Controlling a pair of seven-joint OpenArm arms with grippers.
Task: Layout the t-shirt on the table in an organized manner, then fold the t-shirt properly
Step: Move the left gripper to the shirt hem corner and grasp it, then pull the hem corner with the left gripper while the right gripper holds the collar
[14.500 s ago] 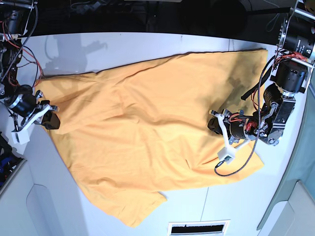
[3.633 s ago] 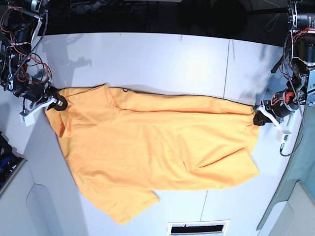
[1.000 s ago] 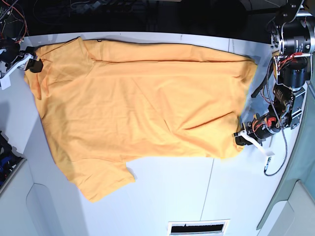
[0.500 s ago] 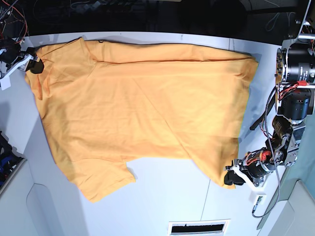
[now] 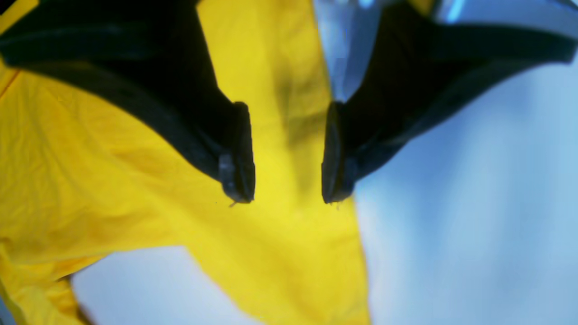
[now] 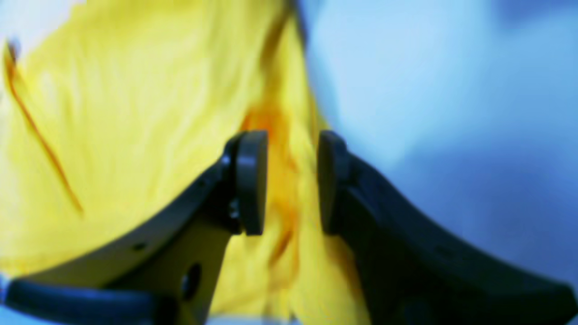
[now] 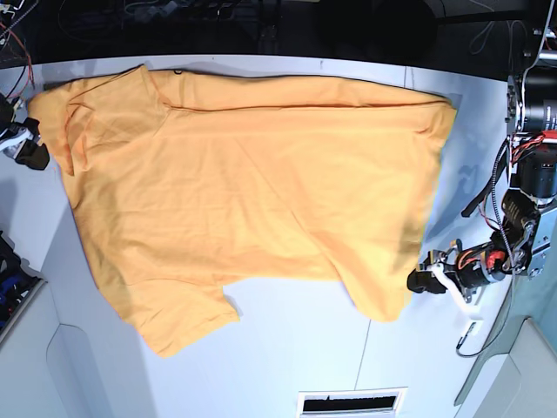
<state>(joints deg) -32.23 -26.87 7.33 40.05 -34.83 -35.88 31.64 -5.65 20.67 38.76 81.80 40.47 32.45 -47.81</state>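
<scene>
Now we see one bright orange cotton t-shirt point(image 7: 252, 183) spread flat on the smooth white table point(image 7: 305, 348).
Soft cloth, lightly wrinkled; two arms flank it. The left gripper point(image 7: 424, 280) stands parted just beside the hem corner, gripping nothing. The right gripper point(image 6: 291, 180) is opening above the shirt's edge, holding nothing.

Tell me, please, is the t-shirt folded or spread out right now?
Spread out: the t-shirt lies open in one layer across the table, sleeve and hem corners showing.
</scene>
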